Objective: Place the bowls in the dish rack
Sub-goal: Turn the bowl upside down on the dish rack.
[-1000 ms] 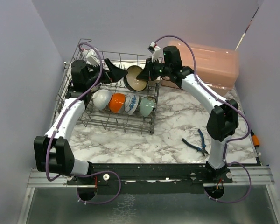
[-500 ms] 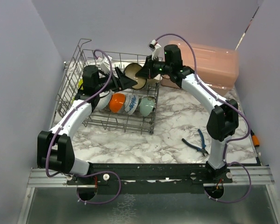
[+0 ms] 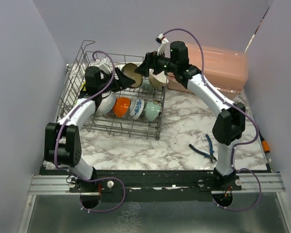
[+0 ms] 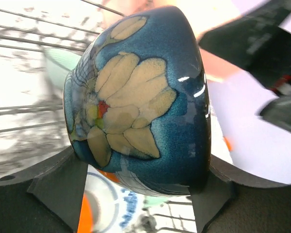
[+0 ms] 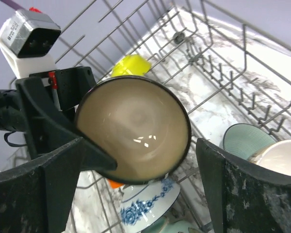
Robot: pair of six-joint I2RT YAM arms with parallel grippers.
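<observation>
Closest to me on the table (image 3: 184, 127), a pair of pliers (image 3: 203, 148) lies near the right arm's base, well apart from the work. Next out is the dish rack (image 3: 123, 130). In its front row four bowls stand on edge side by side: a white bowl (image 3: 105, 103), an orange bowl (image 3: 121, 106), a blue-patterned bowl (image 3: 137, 108) and a pale teal bowl (image 3: 153, 110). Above the row behind them hangs the dark blue bowl (image 3: 130, 76), and my left gripper (image 3: 121, 79) is clamped on it. In the left wrist view its flowered outside fills the frame, with a finger bearing on it at each lower corner, one towards the foot and one towards the rim. The bowl is tipped on its side, its axis running roughly level from the left wrist towards the right one, so the beige inside looks straight into the right wrist camera. My right gripper (image 3: 148, 67) sits just beyond the mouth, fingers spread wide and touching nothing. So the left arm is the one to act. I judge the move is a drop straight down, rim kept upright so it slides between the tines, and the right hand should back off first. A lime-yellow bowl (image 5: 131, 65) sits deeper in the rack on the left arm's side, and the pink box (image 3: 223, 65) stands to the right of the rack.
</observation>
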